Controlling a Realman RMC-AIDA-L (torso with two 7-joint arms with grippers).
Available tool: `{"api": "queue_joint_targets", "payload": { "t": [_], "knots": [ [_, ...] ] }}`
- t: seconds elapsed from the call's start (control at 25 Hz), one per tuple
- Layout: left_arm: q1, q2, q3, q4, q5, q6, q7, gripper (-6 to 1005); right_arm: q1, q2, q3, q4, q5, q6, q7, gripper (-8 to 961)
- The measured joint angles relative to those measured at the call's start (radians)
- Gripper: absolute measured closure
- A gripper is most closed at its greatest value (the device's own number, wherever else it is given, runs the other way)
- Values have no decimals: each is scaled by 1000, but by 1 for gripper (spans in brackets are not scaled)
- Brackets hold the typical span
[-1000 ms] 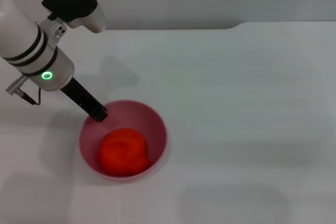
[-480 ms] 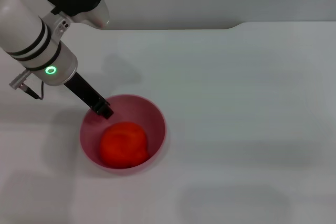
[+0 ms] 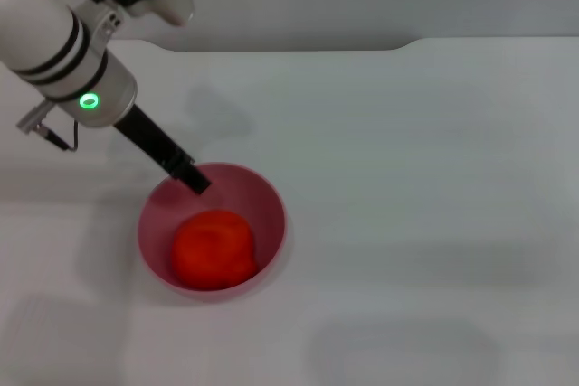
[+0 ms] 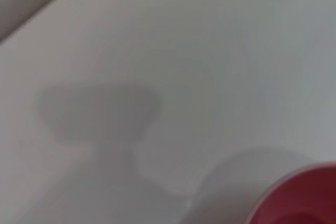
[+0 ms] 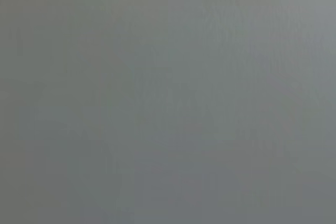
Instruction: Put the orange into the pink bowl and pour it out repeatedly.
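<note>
**Orange sits in bowl as left arm hovers at far rim**

Resting low in the pink bowl [image 3: 212, 230], the orange [image 3: 213, 249] lies toward the near side of the basin, a bright red-orange fruit with a slightly lumpy outline, filling roughly half the bowl's width. The bowl itself, glossy and smooth with a plain rim, stands upright on the white surface [image 3: 407, 178] at the robot's left.

Just beyond the fruit, the left tool [image 3: 194, 178] reaches down at a slant from the far left, its dark tip at the bowl's far rim. It is not gripping that rim but merely poised over it; its fingers are not separately visible. The orange therefore lies nearer to the robot than the tool tip, and slightly to the right of it.

The left wrist view catches only a pink arc of the bowl's edge against the bare surface.

The right tool is out of sight, leaving the left arm by far the closer to the bowl.
</note>
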Motion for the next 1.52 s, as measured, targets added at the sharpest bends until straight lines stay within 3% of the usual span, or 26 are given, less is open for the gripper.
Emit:
{"api": "queue_joint_targets", "payload": {
  "t": [0.12,0.24,0.52,0.72,0.76,0.8,0.92,0.96,1.0,1.08,1.16,1.2,1.24,1.28,1.52],
  "knots": [
    [0,-5,-13,100,-26,24,4,327,0,0,0,6,2,-2,1,314],
    [0,-5,-21,128,-57,23,15,284,0,0,-2,6,2,-5,2,314],
    [21,-7,-161,164,-514,-135,317,198,0,0,-15,7,2,-7,14,312],
    [132,-9,-227,53,-1102,-299,736,198,0,2,-29,8,2,-8,14,312],
    [132,-9,-227,53,-1102,-299,736,198,0,2,-33,12,2,-8,14,313],
    [189,-10,-223,-10,-1370,-341,955,198,0,2,-35,17,2,-8,14,313],
    [248,-18,-214,-88,-1601,-366,1200,198,9,4,-35,42,4,-9,14,313],
    [248,-18,-214,-88,-1601,-366,1200,198,14,5,-32,53,8,-9,14,313],
    [289,-22,-210,-160,-1770,-385,1398,198,17,5,-31,64,22,-9,14,314],
    [315,-23,-208,-215,-1886,-397,1544,198,22,5,-30,85,62,-9,11,314],
    [315,-23,-208,-215,-1886,-397,1544,198,25,4,-30,109,125,-10,7,314],
    [336,-23,-207,-261,-1970,-404,1645,198,26,3,-29,118,151,-10,7,314],
    [385,-23,-206,-350,-2147,-402,1845,198,27,3,-25,128,175,-10,6,314],
    [403,-24,-201,-379,-2203,-396,1903,198,28,2,-19,136,193,-10,6,314],
    [459,-24,-178,-476,-2364,-362,2046,198,37,2,54,181,211,-16,4,314]
  ]
}}
